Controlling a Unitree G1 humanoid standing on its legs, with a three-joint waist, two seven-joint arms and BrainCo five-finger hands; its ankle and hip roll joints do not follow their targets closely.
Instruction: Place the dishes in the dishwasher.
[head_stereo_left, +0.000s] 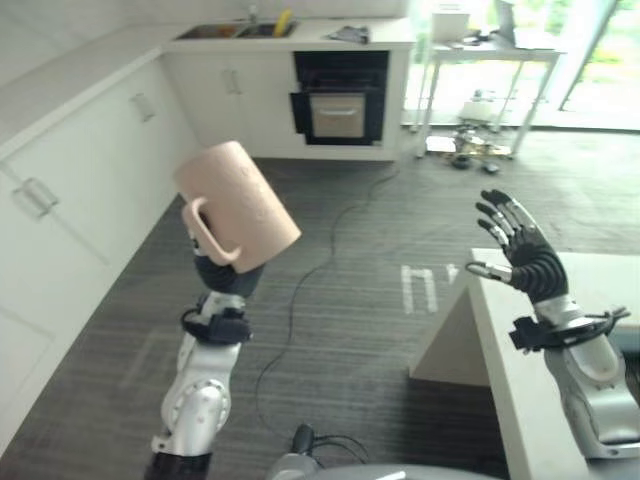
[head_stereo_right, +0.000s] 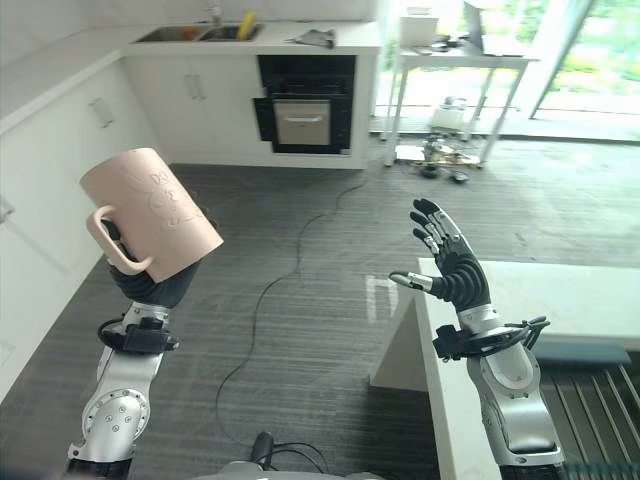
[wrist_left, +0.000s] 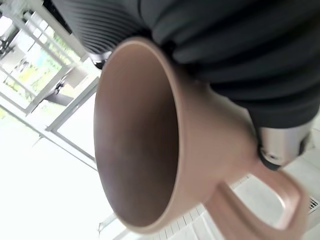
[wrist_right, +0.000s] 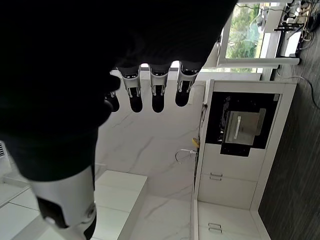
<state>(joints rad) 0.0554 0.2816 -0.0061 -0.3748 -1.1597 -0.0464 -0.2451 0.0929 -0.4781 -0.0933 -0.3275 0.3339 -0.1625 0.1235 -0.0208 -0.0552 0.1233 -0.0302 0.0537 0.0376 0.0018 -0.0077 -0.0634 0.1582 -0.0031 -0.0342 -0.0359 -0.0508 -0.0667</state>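
Holding a pink mug (head_stereo_left: 238, 205) up in the air on the robot's left side, the left hand (head_stereo_left: 228, 275) sits beneath it, dark cover wrapped against the mug's lower wall. The mug is tilted, its base up and away from the robot, its loop handle (head_stereo_left: 207, 236) turned toward the left cabinets. In the left wrist view the fingers press round the outside of the mug beside the handle, and the open mouth (wrist_left: 135, 135) of the mug shows with nothing visible inside.

On the right side, the right hand (head_stereo_left: 522, 250) is raised with its fingers spread and straight, thumb out to the side, holding nothing. It hangs above the far left corner of a white counter (head_stereo_left: 520, 390) that runs along the right edge of the scene. In the right eye view, ribbed grey bars (head_stereo_right: 595, 405) lie just past that counter at the far right.

Between the two arms lies dark striped floor (head_stereo_left: 340, 330), with a black cord (head_stereo_left: 320, 260) winding across it toward the far wall.

White cabinets (head_stereo_left: 60, 200) with bar handles line the left side. Farther back, a white counter (head_stereo_left: 300, 40) holds a sink (head_stereo_left: 235, 30) with a yellow object (head_stereo_left: 283, 20) at its edge, and a black oven (head_stereo_left: 340, 97) is set under it. To the right of the oven stands a white table (head_stereo_left: 490, 50) with clutter on the floor beneath, in front of bright windows.
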